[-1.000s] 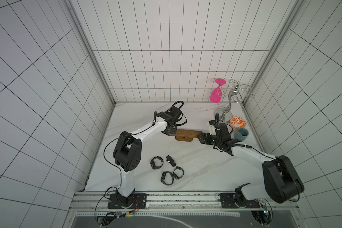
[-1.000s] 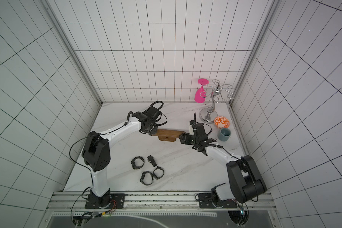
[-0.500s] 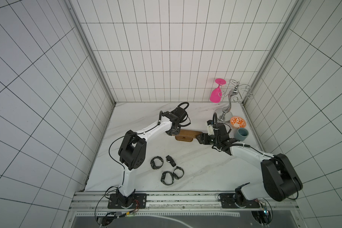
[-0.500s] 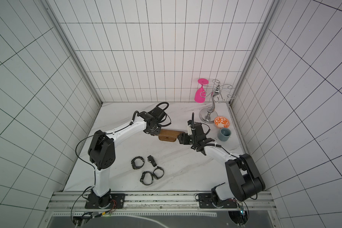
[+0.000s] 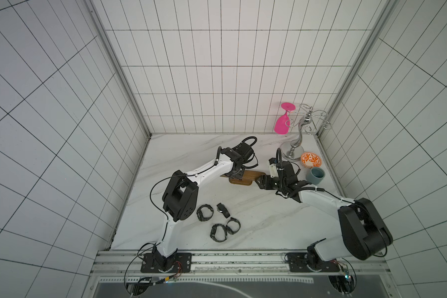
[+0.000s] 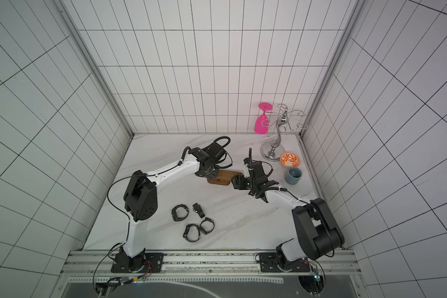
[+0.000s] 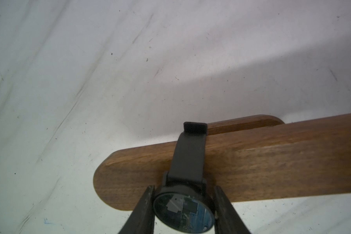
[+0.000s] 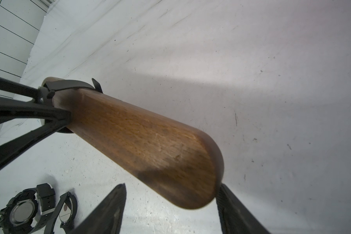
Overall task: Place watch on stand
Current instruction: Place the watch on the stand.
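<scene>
Wrist views, not top views, show left pincer (image 7: pixel 184 188) clasping watch (image 7: pixel 183 210) over the stand (image 7: pixel 272 158), right pincer (image 8: pixel 171 186) gaping astride it.

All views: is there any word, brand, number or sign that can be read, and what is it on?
No text is readable anywhere.
The watch, dial: only reflections, no legible marks.
The loose watches: faces show nothing legible.
The front rail: dark specks, too small to read.
The stand and the bowl: no lettering; the bowl carries only an orange pattern.
</scene>
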Robot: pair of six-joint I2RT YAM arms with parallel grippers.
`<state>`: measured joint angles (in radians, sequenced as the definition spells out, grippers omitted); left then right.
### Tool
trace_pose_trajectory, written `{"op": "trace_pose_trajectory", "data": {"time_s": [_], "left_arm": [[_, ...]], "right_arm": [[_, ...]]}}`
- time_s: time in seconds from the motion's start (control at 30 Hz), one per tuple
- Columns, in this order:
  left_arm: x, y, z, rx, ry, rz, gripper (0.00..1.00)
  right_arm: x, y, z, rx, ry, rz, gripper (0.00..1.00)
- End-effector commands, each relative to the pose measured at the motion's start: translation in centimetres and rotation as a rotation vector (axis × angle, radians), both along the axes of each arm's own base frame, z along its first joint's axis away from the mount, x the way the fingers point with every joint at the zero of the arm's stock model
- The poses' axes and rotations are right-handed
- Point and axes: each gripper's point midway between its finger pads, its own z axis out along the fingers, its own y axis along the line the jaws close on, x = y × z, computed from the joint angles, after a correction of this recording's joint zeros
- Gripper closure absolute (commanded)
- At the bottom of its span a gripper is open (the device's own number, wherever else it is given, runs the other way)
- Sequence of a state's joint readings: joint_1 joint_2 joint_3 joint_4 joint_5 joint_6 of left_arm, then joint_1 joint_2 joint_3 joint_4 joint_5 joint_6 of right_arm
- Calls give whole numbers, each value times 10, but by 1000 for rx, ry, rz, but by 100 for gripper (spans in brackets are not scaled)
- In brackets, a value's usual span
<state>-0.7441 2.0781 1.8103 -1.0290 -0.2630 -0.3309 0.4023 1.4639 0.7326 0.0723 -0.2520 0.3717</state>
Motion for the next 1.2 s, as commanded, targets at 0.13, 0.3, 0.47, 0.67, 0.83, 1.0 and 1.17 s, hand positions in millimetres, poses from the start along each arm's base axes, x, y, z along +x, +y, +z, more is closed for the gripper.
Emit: {"op": "trace_pose_trajectory", "data": {"time_s": [0.13, 0.3, 0.47, 0.67, 0.83, 1.0, 1.17], "left_arm": [[5, -15, 1, -27, -6, -6, 65], [3, -23, 7, -69, 1, -23, 56], [0, -27, 17, -109, -13, -37, 44], [-5, -19, 38, -155, -67, -30, 29], [-11, 0, 57, -224, -121, 12, 26], [-25, 36, 86, -336, -224, 91, 24], [-45, 91, 99, -471, -316, 212, 24]], "right_arm": [[26, 16, 49, 45, -126, 22, 29], [25, 15, 57, 50, -146, 12, 29], [23, 9, 61, 41, -160, -10, 27], [17, -2, 65, 24, -168, -45, 22], [10, -10, 75, 4, -180, -62, 21], [-4, -11, 86, -10, -182, -40, 21], [-28, 1, 86, -57, -173, 17, 22]]}}
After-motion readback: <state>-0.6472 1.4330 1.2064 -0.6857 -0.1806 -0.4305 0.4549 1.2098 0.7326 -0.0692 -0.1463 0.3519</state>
